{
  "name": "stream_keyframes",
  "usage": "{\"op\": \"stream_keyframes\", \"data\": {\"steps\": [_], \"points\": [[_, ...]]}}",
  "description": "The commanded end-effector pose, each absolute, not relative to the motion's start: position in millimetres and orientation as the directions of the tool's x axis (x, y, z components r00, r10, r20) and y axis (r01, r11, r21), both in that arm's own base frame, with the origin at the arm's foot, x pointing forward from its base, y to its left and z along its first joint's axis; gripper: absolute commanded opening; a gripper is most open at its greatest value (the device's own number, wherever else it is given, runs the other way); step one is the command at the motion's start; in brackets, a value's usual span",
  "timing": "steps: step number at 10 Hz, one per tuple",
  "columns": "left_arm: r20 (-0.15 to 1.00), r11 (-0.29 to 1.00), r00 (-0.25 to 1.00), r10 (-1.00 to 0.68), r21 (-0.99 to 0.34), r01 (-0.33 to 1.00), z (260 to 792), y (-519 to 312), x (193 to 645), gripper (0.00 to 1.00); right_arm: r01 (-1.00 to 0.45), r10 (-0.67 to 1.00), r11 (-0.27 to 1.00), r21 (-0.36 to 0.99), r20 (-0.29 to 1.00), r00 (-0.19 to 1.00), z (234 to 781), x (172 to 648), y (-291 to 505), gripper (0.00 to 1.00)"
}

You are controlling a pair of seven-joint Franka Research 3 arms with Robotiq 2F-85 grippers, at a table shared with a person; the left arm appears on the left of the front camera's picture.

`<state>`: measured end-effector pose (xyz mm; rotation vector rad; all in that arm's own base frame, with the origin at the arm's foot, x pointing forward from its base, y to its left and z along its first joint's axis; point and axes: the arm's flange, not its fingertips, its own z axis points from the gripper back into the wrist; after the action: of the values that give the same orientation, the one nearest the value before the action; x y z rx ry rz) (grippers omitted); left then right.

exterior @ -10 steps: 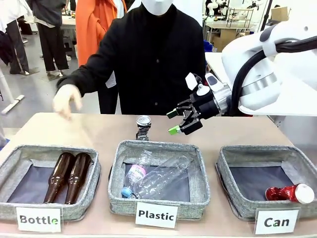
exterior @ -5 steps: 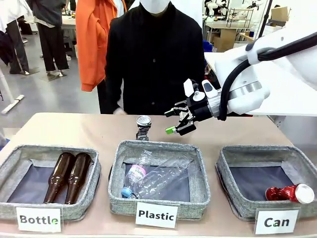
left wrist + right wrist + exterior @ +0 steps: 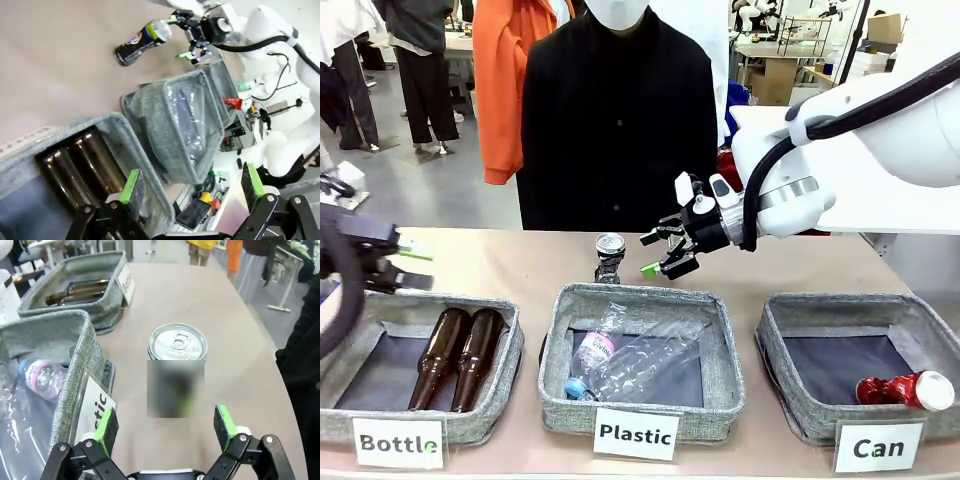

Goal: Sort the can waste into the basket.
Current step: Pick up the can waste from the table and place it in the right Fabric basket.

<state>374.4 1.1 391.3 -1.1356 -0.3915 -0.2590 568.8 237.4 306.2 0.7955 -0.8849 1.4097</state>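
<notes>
Tan table (image 3: 500, 262), right hand (image 3: 657, 253) (fingers spread apart) tilted down just beside upright black can (image 3: 609, 257).

Silver-topped can (image 3: 177, 371), upright, before spread pincer (image 3: 165, 426)

My black end effector (image 3: 662, 252) wears green pads. The black crushed can (image 3: 609, 257) has a silver top; the grey woven basket (image 3: 790, 400) holds a red can (image 3: 900, 389) with a pale end.

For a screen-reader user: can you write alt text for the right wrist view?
The right gripper, jaws open, faces an upright black can with a silver top on the tan table. The Plastic basket lies beside it, the Bottle basket farther off.
</notes>
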Motion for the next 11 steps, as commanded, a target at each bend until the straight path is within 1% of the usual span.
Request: {"op": "stream_keyframes", "data": {"steps": [1, 2, 4, 7, 11], "points": [[0.398, 0.451, 0.917, 0.006, -0.820, 0.353, 369.3, -6.7, 358.9, 1.00, -1.000, 0.447, 0.007, -0.022, 0.894, -0.016, 302.7, 576.5, 248.8, 1.00], [0.430, 0.403, 0.903, -0.003, -0.826, 0.394, 391.3, 1.1, 374.4, 1.00, -1.000, 0.435, 0.021, -0.021, 0.901, -0.010, 298.0, 577.5, 252.4, 1.00], [0.430, 0.403, 0.903, -0.003, -0.826, 0.394, 391.3, 1.1, 374.4, 1.00, -1.000, 0.417, 0.017, 0.011, 0.909, 0.017, 287.1, 584.2, 266.6, 1.00], [0.430, 0.403, 0.903, -0.003, -0.826, 0.394, 391.3, 1.1, 374.4, 1.00, -0.998, 0.394, 0.047, 0.051, 0.917, 0.066, 277.8, 591.3, 280.6, 1.00], [0.430, 0.403, 0.903, -0.003, -0.826, 0.394, 391.3, 1.1, 374.4, 1.00, -0.994, 0.359, 0.020, 0.109, 0.927, 0.109, 270.8, 595.6, 299.0, 1.00]]}}
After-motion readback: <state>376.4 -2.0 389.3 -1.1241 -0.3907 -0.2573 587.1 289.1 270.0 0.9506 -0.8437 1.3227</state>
